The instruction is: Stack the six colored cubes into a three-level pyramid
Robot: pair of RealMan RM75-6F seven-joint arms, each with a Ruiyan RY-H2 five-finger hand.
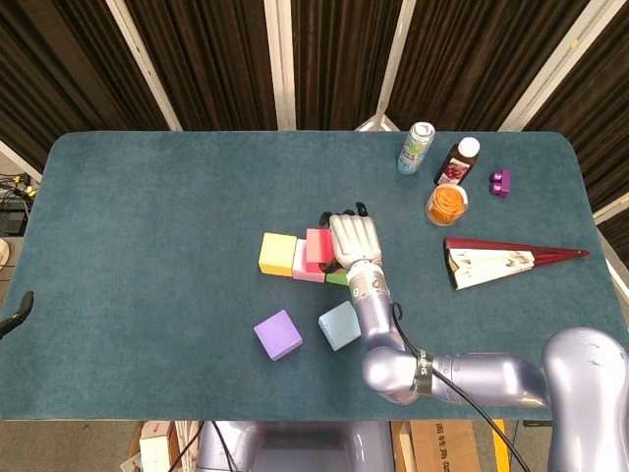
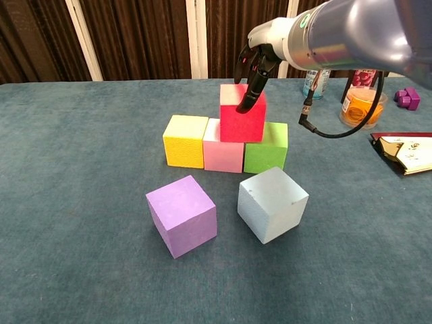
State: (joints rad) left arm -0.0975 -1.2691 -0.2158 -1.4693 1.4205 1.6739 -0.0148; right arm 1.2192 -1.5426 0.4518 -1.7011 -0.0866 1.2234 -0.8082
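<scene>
Yellow [image 2: 185, 140], pink [image 2: 223, 155] and green [image 2: 266, 152] cubes stand in a row on the table. A red cube [image 2: 241, 121] sits above the pink and green ones, slightly tilted, and my right hand [image 2: 260, 57] grips it from above with fingers down its front and back. In the head view the right hand [image 1: 354, 239] covers only the right part of the red cube [image 1: 319, 246]. A purple cube [image 2: 182, 214] and a light blue cube [image 2: 272, 203] lie loose in front of the row. Only a fingertip of my left hand shows.
At the back right stand a spray can [image 1: 416, 147], a dark bottle [image 1: 456, 161], an orange-filled cup [image 1: 447, 205] and a small purple block [image 1: 501, 182]. A long triangular red hand fan lies at the right. A dark curved fingertip [image 1: 20, 310] shows at the left edge.
</scene>
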